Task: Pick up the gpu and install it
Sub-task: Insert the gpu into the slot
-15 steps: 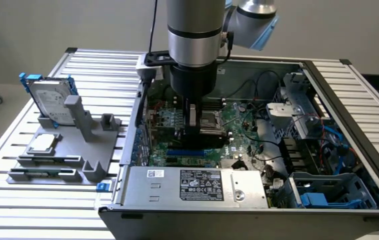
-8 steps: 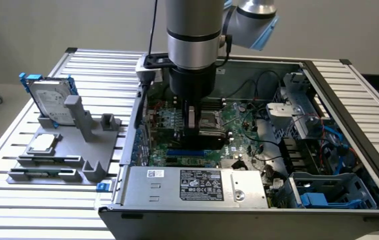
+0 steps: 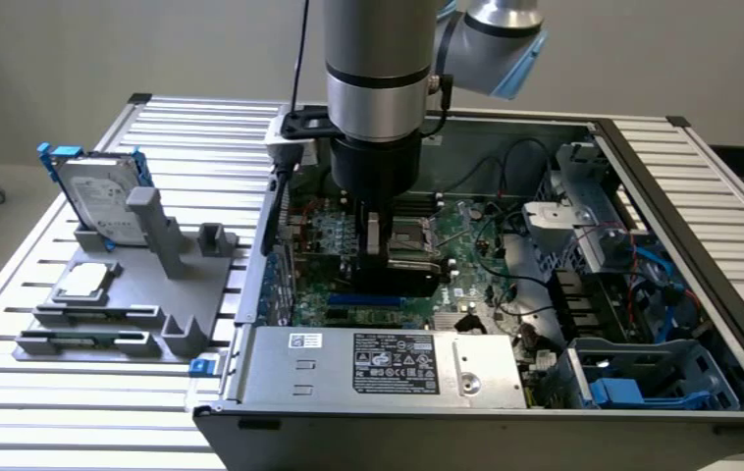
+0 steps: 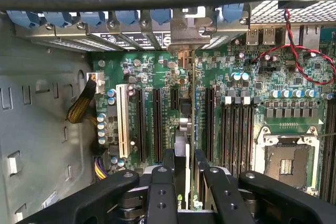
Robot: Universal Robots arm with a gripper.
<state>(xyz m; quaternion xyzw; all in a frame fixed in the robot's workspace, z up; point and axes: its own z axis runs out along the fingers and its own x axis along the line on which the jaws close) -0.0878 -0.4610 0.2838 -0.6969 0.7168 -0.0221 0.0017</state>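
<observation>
The gpu (image 4: 185,124) stands on edge over the green motherboard (image 4: 157,66). It runs between the black expansion slots, and its silver bracket (image 4: 184,32) meets the case's rear slot openings. My gripper (image 4: 181,169) is shut on the card's near end, with a black finger (image 4: 169,163) on each side. In the exterior view the gripper (image 3: 388,240) reaches straight down into the open computer case (image 3: 686,196). The card's black cover (image 3: 405,278) shows under it, low against the motherboard. Whether the card is fully seated in its slot cannot be told.
A grey fixture (image 3: 110,314) at the exterior view's left holds the blue-framed hard drive (image 3: 94,191) and the square processor chip (image 3: 84,282). Inside the case are the power supply (image 3: 379,363), an open processor socket (image 4: 286,163), red wires (image 4: 307,59) and blue drive bays (image 3: 634,388).
</observation>
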